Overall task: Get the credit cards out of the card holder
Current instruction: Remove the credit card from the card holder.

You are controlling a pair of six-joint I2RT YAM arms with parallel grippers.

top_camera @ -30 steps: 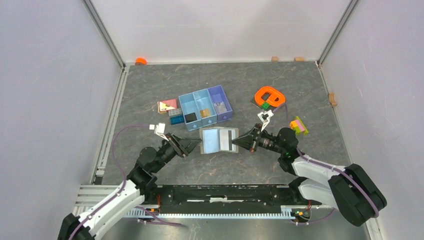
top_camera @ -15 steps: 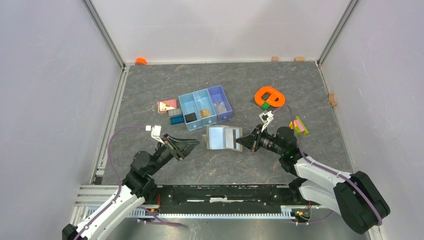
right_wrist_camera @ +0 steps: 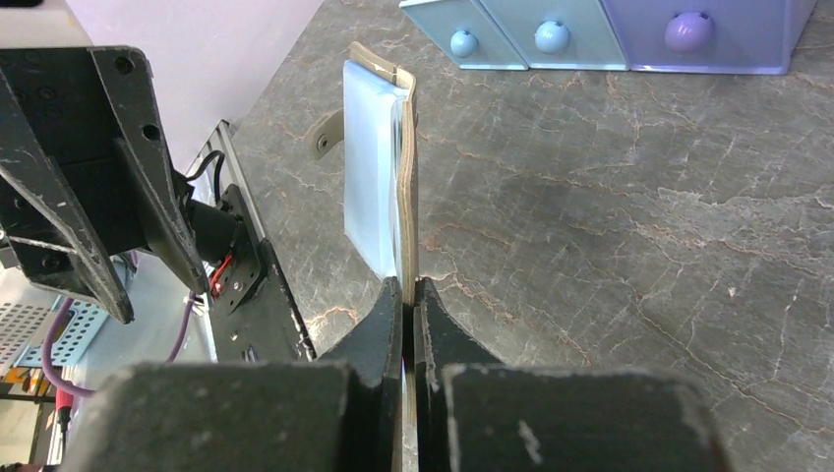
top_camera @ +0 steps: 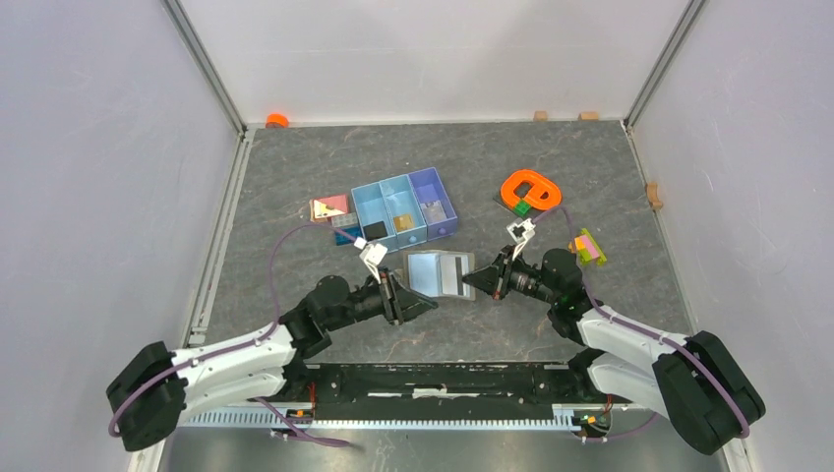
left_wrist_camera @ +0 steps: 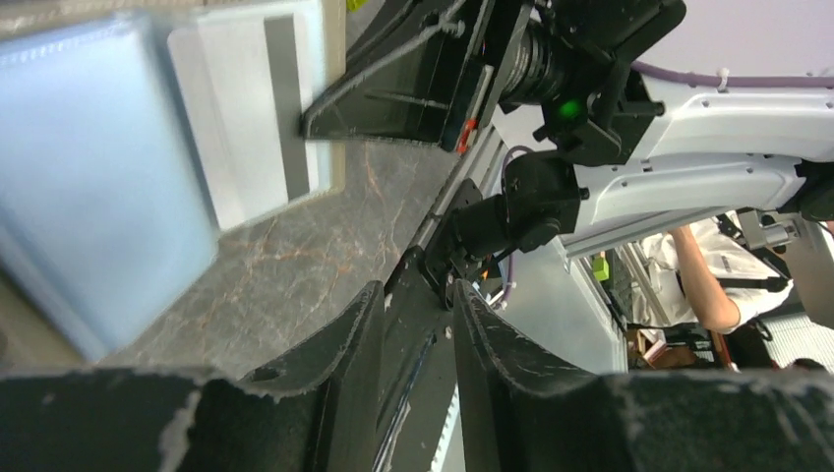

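Note:
The card holder [top_camera: 431, 272] is held open above the table, pale blue inside with a taupe rim. A whitish credit card [top_camera: 453, 273] with a dark stripe shows on its right half. My right gripper [top_camera: 469, 284] is shut on the holder's right edge. In the right wrist view the thin tan edge [right_wrist_camera: 407, 197] runs straight into the closed right gripper [right_wrist_camera: 408, 287]. My left gripper [top_camera: 432, 302] hovers just off the holder's near-left corner. In the left wrist view that gripper [left_wrist_camera: 418, 292] is open with nothing between its fingers. The holder [left_wrist_camera: 98, 177] and card [left_wrist_camera: 246, 108] lie up-left.
A blue-and-purple three-compartment tray [top_camera: 405, 208] stands just behind the holder. Small blocks [top_camera: 330, 208] lie to its left. An orange ring [top_camera: 531, 189] and a yellow-pink block [top_camera: 588, 246] sit on the right. The arm-base rail [top_camera: 433, 379] runs along the near edge.
My left arm swung right, from left of the holder to its near-left corner, its jaws narrowing. The holder shifted slightly right in the right gripper's steady grip.

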